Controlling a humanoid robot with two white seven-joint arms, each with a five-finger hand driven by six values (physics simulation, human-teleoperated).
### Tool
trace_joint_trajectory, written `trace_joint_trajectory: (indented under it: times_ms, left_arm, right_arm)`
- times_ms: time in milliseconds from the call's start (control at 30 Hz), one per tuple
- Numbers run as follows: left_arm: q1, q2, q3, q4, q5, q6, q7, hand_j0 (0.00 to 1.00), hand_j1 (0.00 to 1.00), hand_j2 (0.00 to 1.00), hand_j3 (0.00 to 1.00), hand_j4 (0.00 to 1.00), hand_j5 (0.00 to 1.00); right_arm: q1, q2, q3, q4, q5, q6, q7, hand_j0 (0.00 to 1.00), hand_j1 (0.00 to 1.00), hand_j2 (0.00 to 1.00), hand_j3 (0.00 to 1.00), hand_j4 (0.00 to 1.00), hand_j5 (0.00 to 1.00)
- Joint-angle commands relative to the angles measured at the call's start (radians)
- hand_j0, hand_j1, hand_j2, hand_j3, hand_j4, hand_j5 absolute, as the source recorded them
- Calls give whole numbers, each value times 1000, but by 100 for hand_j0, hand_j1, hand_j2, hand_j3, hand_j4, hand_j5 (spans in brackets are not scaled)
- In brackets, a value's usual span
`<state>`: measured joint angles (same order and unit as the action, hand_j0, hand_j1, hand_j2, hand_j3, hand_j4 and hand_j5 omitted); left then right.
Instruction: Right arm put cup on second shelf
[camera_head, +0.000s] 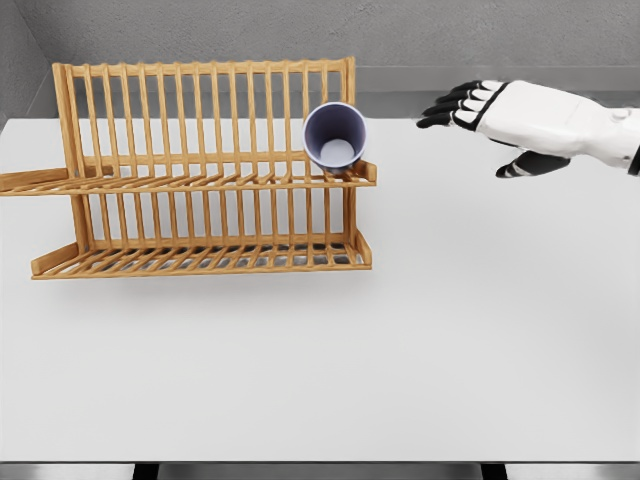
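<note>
A blue-purple cup (335, 138) stands upright on the upper shelf of the wooden dish rack (200, 170), near the shelf's right end, its open mouth facing up. My right hand (480, 115) hovers to the right of the rack, above the table's far edge, well apart from the cup. Its fingers (450, 105) are stretched out toward the left and hold nothing. The left arm does not show.
The rack stands on a white table (400, 350) at the back left, with a lower shelf (200, 258) of slats beneath the upper one. A grey wall runs behind the table.
</note>
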<state>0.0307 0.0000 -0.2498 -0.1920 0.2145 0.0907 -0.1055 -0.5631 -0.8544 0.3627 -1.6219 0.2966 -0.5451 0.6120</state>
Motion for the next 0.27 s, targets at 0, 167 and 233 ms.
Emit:
trace_joint_trajectory:
  times_ms: [0, 167, 233]
  left_arm:
    - [0, 0, 0, 0, 0, 0, 0, 100, 100, 100, 100, 100, 100]
    - [0, 0, 0, 0, 0, 1, 0, 100, 100, 100, 100, 100, 100]
    - [0, 0, 0, 0, 2, 0, 0, 100, 100, 100, 100, 100, 100]
  right_arm:
    - [11, -71, -100, 56, -10, 2, -1, 100, 100, 100, 100, 100, 100]
    - [265, 18, -234, 86, 29, -3, -1, 100, 100, 100, 100, 100, 100]
    - [275, 51, -263, 88, 30, -3, -1, 100, 100, 100, 100, 100, 100]
